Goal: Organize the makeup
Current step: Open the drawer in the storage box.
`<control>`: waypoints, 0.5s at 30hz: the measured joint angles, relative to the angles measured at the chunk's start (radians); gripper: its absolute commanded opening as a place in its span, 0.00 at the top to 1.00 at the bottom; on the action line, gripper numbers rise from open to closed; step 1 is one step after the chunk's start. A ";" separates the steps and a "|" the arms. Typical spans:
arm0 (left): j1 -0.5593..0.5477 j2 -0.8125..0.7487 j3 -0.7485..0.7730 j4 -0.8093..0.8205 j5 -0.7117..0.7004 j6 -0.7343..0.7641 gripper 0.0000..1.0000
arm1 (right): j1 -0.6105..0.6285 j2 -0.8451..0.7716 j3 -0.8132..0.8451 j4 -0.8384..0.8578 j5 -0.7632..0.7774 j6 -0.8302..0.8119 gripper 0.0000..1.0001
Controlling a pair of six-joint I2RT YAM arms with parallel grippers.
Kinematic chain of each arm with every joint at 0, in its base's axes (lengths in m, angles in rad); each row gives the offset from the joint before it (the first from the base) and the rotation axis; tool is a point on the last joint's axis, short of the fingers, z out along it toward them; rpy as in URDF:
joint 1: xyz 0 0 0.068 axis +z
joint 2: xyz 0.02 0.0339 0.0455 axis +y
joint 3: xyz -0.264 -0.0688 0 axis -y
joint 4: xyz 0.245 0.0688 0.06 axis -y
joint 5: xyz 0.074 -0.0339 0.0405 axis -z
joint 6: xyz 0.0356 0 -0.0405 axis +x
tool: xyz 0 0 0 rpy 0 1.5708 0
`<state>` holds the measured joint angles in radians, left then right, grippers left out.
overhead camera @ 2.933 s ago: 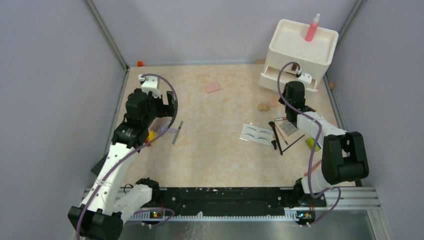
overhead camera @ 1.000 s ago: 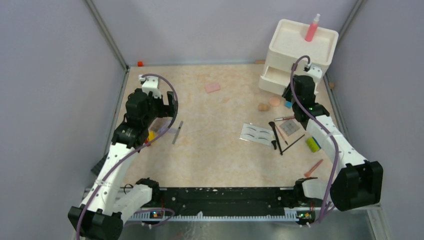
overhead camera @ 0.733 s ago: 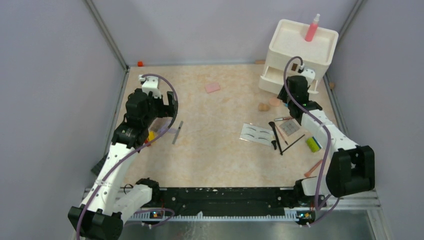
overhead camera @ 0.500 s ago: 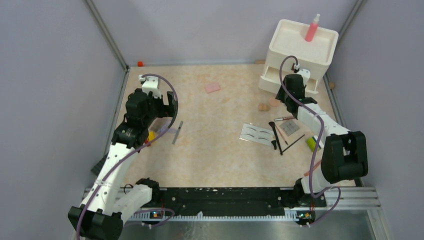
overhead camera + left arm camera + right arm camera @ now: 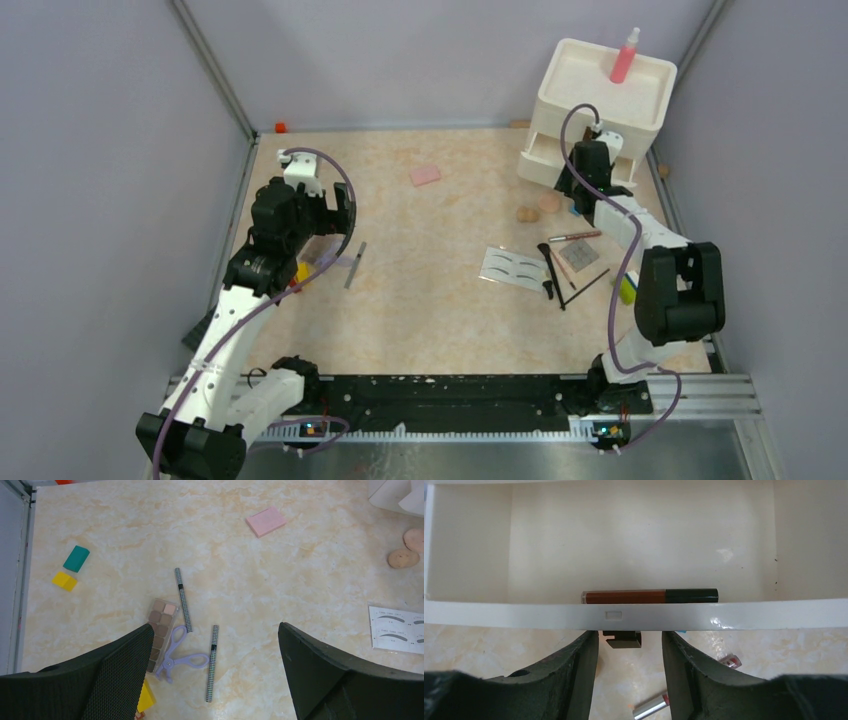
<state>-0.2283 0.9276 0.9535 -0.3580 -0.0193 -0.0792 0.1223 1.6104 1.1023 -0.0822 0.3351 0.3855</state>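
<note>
The left end effector (image 5: 215,627) is held above the left part of the worktop (image 5: 440,320), with its fingers spread wide and nothing between them. Below it, a palette (image 5: 160,629) is seen with a lilac curler (image 5: 181,656) just beside it. One checked pencil (image 5: 183,599) lies at the palette's right edge, and a second pencil (image 5: 212,662) lies just right of the curler. A teal block (image 5: 76,558) and a yellow block (image 5: 65,581) are found near the left edge, well apart from the palette. A pink pad (image 5: 424,176) lies alone toward the back of the worktop.

At the back right corner a white drawer unit (image 5: 585,85) is placed, and a pink bottle (image 5: 624,55) stands upright on its top tray. The right end effector (image 5: 629,636) is held just in front of the open drawer (image 5: 524,615), with its fingers parted and nothing pinched. A small black piece (image 5: 622,641) under the drawer front is seen between the fingertips; what it is cannot be told. Inside the drawer a gloss tube (image 5: 649,596) lies lengthwise against the front wall. A silver tube (image 5: 651,711) lies on the worktop beneath the fingers.

Two sponges (image 5: 527,214) lie near the unit's foot. Nearer the arms' bases, a card (image 5: 513,268) lies flat with thin brushes (image 5: 548,268) just to its right.
</note>
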 measured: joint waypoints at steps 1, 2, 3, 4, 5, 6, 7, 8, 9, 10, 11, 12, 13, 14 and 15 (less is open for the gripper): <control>0.000 0.000 0.000 0.000 0.000 0.000 0.01 | 0.000 0.005 0.000 0.000 -0.001 0.000 0.51; 0.000 0.000 0.000 0.000 0.000 0.000 0.01 | 0.000 0.008 0.000 0.000 -0.002 0.000 0.52; 0.000 0.000 0.000 0.000 0.000 0.000 0.01 | -0.001 0.011 0.000 0.000 -0.004 -0.001 0.54; 0.000 0.000 0.000 0.000 0.000 0.000 0.01 | -0.002 0.014 0.000 0.001 -0.005 -0.001 0.57; 0.000 0.000 0.000 0.000 0.000 0.000 0.01 | -0.002 0.016 0.000 0.001 -0.005 -0.002 0.59; 0.000 0.000 0.000 0.000 0.000 0.000 0.01 | -0.002 0.020 0.000 0.001 -0.006 -0.004 0.62; 0.000 0.000 0.000 0.000 0.000 0.000 0.01 | -0.002 0.023 0.000 0.001 -0.008 -0.006 0.65; 0.000 0.000 0.000 0.000 0.000 0.000 0.01 | -0.003 0.027 0.000 0.001 -0.008 -0.009 0.68; 0.000 0.000 0.000 0.000 0.000 0.000 0.01 | -0.003 0.031 0.000 0.001 -0.010 -0.011 0.72; 0.000 0.000 0.000 0.000 0.000 0.000 0.01 | -0.003 0.033 0.000 0.002 -0.012 -0.012 0.76; 0.000 0.000 0.000 0.000 0.000 0.000 0.01 | -0.003 0.036 0.000 0.002 -0.013 -0.014 0.80; 0.000 0.000 0.000 0.000 0.000 0.000 0.01 | -0.003 0.037 0.000 0.003 -0.016 -0.017 0.84; 0.000 0.000 0.000 0.000 0.000 0.000 0.01 | -0.003 0.037 0.000 0.003 -0.018 -0.018 0.88; 0.000 0.000 0.000 0.000 0.000 0.000 0.01 | -0.003 0.037 0.000 0.003 -0.019 -0.023 0.92; 0.000 0.000 0.000 0.000 0.000 0.000 0.01 | -0.003 0.037 0.000 0.006 -0.021 -0.023 0.95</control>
<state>-0.2283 0.9276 0.9531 -0.3580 -0.0193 -0.0792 0.1192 1.6478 1.1023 -0.0757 0.3138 0.3622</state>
